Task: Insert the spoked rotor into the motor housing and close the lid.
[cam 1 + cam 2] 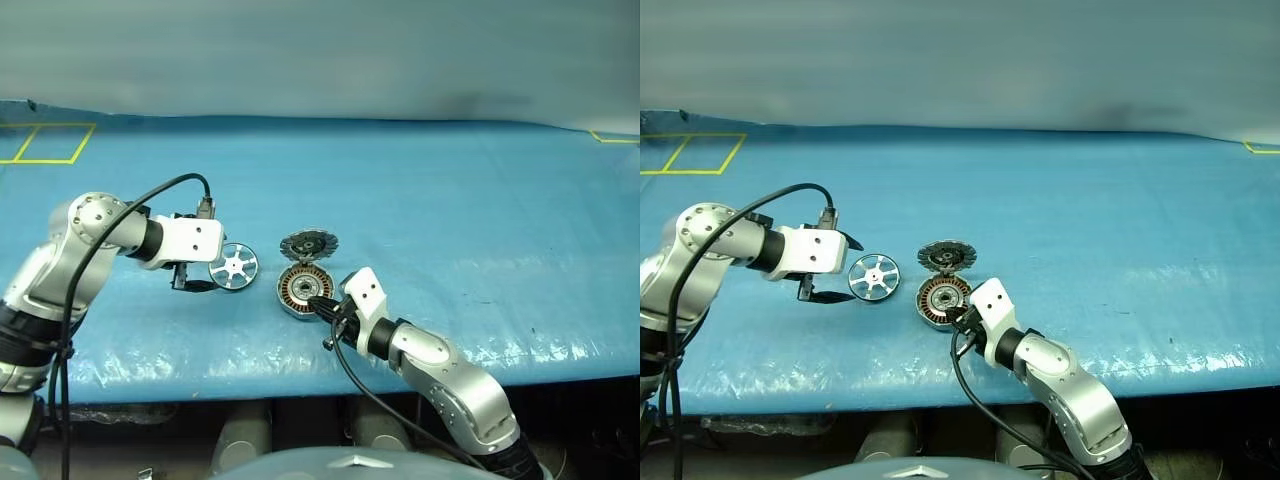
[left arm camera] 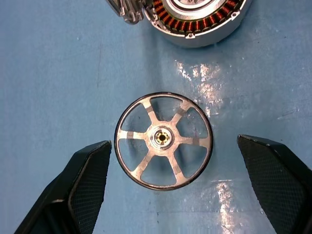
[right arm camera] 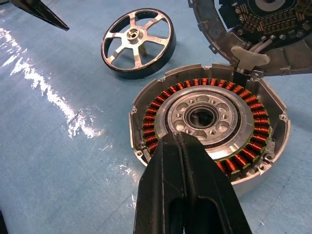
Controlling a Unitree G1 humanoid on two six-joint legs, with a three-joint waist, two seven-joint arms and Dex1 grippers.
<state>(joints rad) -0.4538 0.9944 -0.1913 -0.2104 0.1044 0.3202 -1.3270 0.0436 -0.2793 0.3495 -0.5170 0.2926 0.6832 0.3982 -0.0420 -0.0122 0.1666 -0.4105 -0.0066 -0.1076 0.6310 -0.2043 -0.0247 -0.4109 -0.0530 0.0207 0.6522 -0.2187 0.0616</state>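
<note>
Rotor not yet inserted; lid (image 1: 308, 243) open.
Wide-spread left gripper (image 2: 187, 183) brackets the spoked rotor (image 2: 164, 140) lying on the table; closed right gripper (image 3: 187, 161) rests on the motor housing (image 3: 209, 122).

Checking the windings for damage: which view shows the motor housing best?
The right wrist view: motor housing close, most of the copper ring visible. Left wrist view catches only its edge; both head views show it small.
</note>
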